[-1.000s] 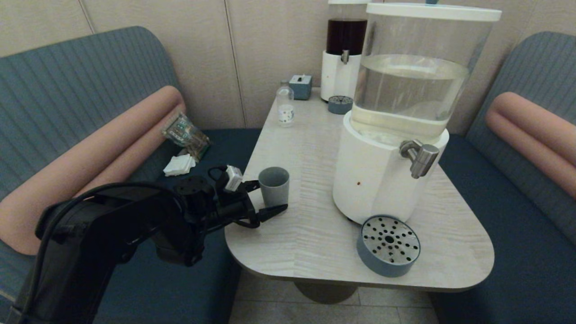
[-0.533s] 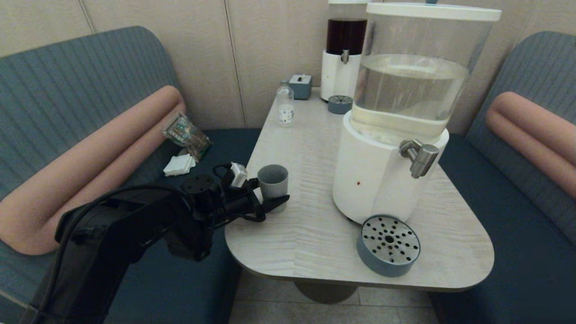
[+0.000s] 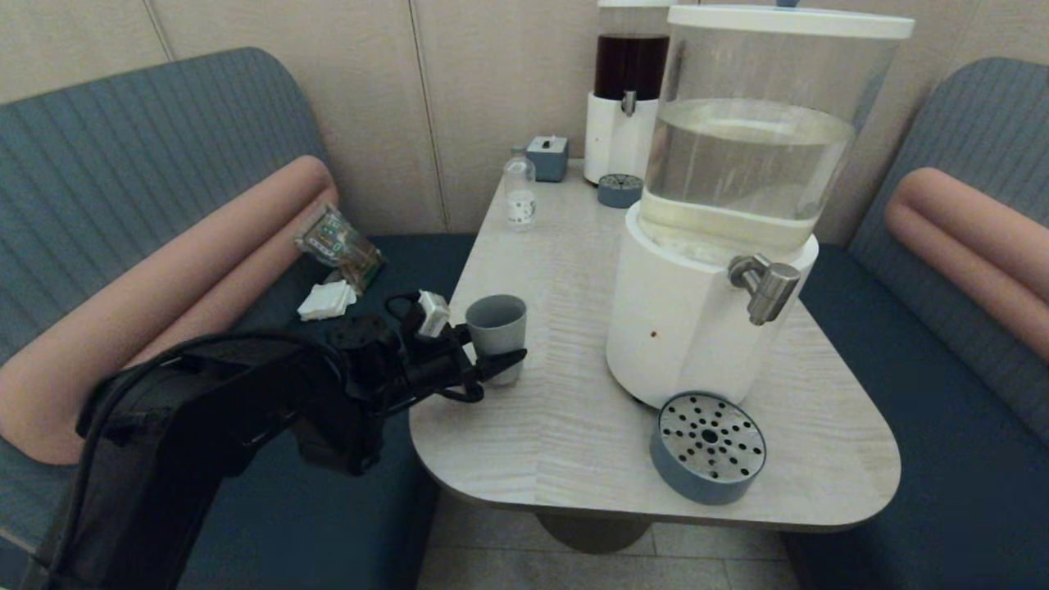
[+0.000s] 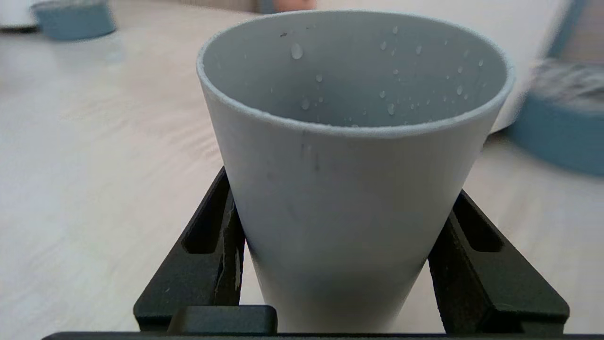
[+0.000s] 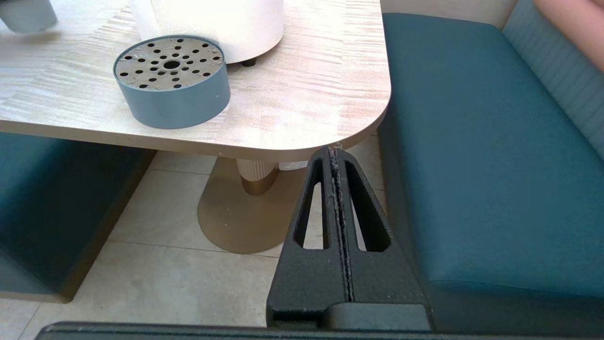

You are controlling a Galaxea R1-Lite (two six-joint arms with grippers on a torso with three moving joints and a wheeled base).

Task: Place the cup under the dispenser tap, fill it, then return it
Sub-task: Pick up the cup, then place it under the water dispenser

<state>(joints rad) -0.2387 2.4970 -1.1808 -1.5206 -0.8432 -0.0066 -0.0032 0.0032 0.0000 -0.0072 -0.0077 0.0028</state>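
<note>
Left gripper [image 3: 489,354] is at the table's [image 3: 574,442] left edge, its 2 fingers [image 4: 207,264] clamped on the lower sides of the cup [image 3: 497,326], which stands upright and clear of the big white dispenser [image 3: 697,319]. Water droplets cling to the cup's inner wall in the left wrist view. Dispenser tap [image 3: 766,284] is well apart from the cup, on the front side of the base. Perforated drip tray [image 3: 709,445] sits near the table's front edge, below the tap. Right gripper [image 5: 337,156] hangs off the table corner over the floor, fingers pressed together, holding nothing.
</note>
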